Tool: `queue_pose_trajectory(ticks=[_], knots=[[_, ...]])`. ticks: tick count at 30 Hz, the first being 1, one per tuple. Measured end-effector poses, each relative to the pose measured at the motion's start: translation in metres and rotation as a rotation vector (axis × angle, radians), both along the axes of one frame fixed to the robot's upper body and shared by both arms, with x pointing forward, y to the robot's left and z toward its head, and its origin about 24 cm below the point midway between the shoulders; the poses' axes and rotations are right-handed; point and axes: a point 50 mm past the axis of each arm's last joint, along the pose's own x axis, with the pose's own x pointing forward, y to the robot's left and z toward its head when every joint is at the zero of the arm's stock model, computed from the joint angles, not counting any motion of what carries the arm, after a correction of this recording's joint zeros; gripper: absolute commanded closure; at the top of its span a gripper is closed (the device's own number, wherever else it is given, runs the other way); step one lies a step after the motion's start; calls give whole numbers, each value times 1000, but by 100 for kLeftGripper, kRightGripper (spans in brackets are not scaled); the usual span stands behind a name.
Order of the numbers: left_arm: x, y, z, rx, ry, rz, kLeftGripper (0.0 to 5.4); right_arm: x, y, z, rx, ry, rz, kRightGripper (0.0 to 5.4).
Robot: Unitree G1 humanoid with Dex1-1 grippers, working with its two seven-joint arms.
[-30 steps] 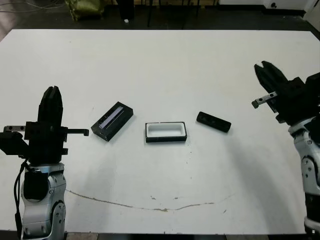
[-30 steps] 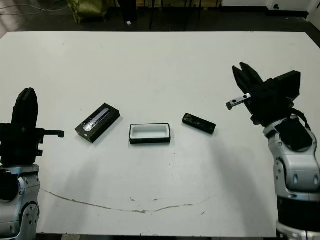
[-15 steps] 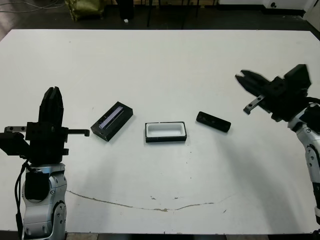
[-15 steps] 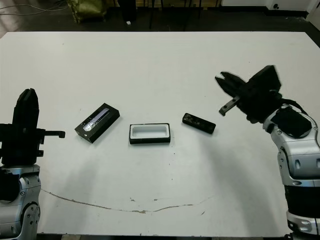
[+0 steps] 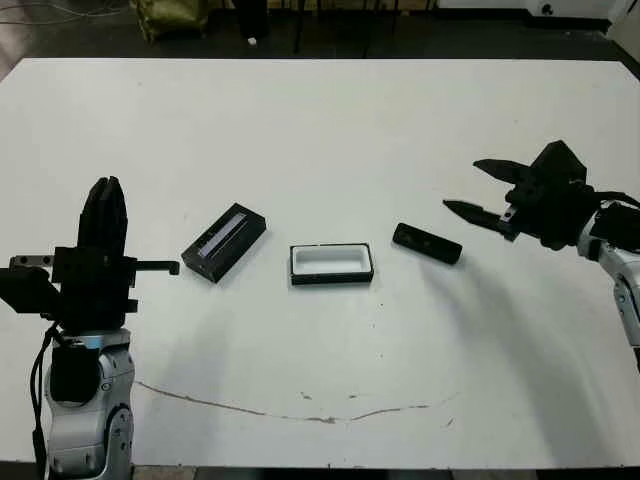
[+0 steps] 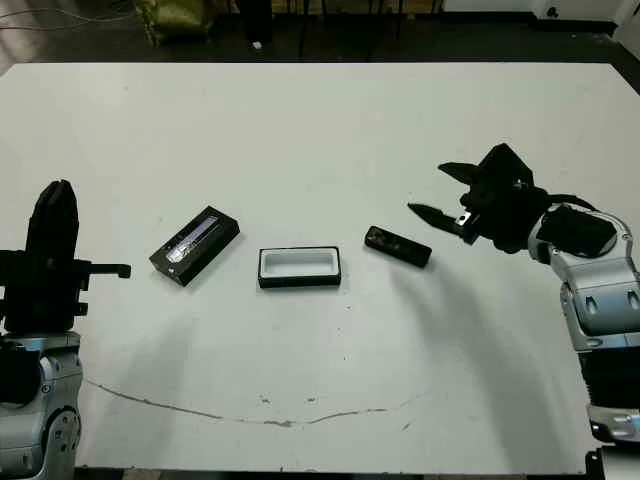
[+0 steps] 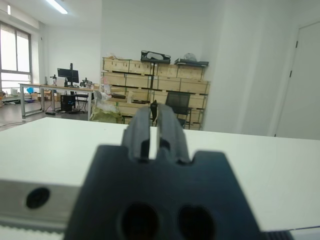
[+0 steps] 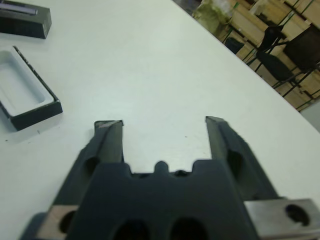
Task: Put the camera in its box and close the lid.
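My right pincer hangs spread wide, just right of the camera, which lies flat and slanted on the counter, apart from the box. The box sits open, white lining up, with the lid to its left. My left pincer is raised at the counter's left side, fingers pressed together on nothing.

The risk I see is the approach angle: my right fingers point sideways, so if I come in low I may shove the slim bar toward the box instead of straddling it. My wrist camera shows only a bit of the bar, so I cannot judge the alignment well. A pinch across its rounded ends could also let it squirt free.
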Motion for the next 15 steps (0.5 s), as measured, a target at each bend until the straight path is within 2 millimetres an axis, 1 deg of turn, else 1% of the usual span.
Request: queue_pose_trajectory(ticks=[7,15], knots=[[0,-1,-1,-8,0,-1,540,2,-3,-10,34,40,43,4],[0,-1,-1,-12,0,-3,540,5,-4,-18,104,124,104,3]])
